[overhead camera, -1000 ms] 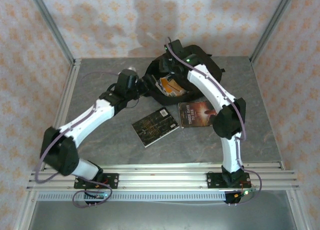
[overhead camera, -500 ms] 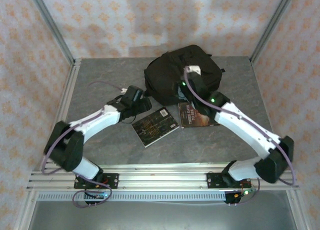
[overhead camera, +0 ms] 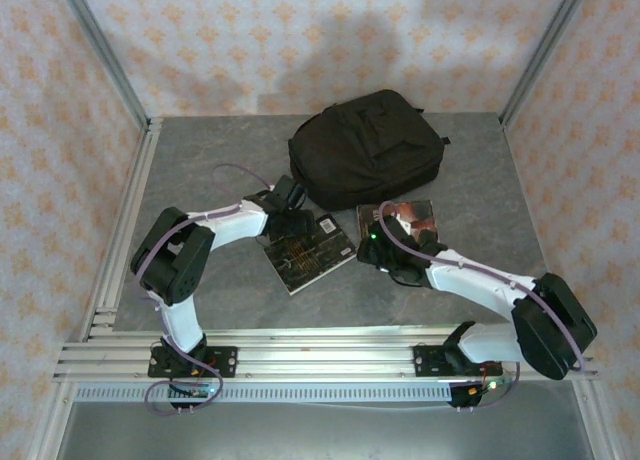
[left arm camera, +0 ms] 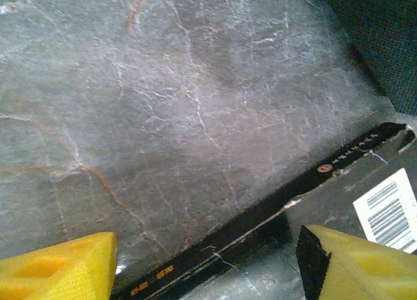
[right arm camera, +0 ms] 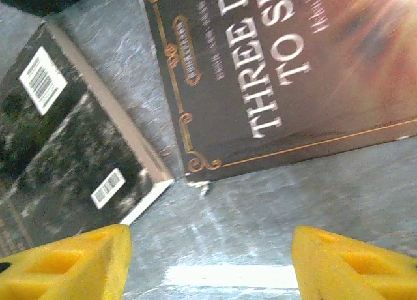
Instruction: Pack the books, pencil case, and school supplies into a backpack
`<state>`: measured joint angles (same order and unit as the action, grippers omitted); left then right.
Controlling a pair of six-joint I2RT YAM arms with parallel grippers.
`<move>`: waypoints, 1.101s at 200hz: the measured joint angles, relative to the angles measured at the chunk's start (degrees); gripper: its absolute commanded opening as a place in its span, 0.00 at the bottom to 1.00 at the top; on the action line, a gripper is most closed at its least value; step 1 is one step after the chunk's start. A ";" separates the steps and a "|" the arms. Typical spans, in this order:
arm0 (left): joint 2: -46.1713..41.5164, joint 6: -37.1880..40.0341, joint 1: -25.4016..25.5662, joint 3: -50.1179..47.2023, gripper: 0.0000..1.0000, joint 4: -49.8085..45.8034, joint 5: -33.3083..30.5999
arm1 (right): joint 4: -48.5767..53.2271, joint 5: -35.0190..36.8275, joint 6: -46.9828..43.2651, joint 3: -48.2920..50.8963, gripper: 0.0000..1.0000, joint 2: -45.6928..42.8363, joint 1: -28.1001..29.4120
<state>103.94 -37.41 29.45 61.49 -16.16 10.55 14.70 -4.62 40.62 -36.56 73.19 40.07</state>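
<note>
Book pickup stage. Left gripper [left arm camera: 207, 257] open over black book [overhead camera: 310, 250] spine; right gripper [right arm camera: 210, 257] open beside brown book [right arm camera: 280, 72]. Next: close, lift toward backpack [overhead camera: 365, 150].

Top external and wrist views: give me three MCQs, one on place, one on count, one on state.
1. Where is the black book relative to the brown book?
A. On top of it
B. Beside it, on the left arm's side
C. Under it

2. How many books lie on the table?
A. One
B. Two
C. Four

3. The right gripper is:
A. Open, empty
B. Shut on a pen
C. Shut on a strap

Answers:
1. B, they lie side by side, not stacked.
2. B, one black and one brown cover lie there.
3. A, the right wrist view shows the jaws spread over table.
</note>
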 measured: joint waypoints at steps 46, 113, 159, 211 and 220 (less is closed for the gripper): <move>-2.97 -1.22 4.66 -4.90 0.73 4.85 3.87 | -6.47 -6.23 5.03 0.44 0.65 2.29 -0.57; -9.79 -5.86 6.82 -15.89 0.73 14.51 9.01 | -10.47 -11.13 8.87 3.21 0.64 4.00 -3.52; -10.16 -5.64 7.26 -16.15 0.73 14.23 8.92 | -2.67 -9.38 7.45 5.38 0.51 -6.67 -3.65; -10.14 -4.74 7.58 -14.93 0.73 11.28 8.98 | 0.33 -11.91 7.19 6.82 0.39 -9.46 -3.67; -10.14 -4.63 7.67 -14.67 0.72 10.73 9.01 | -0.17 -12.79 7.39 7.30 0.38 -8.39 -3.67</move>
<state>93.80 -42.04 37.12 46.83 -5.43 19.55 14.52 -17.41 48.01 -29.26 64.79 36.40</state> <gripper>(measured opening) 0.725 0.389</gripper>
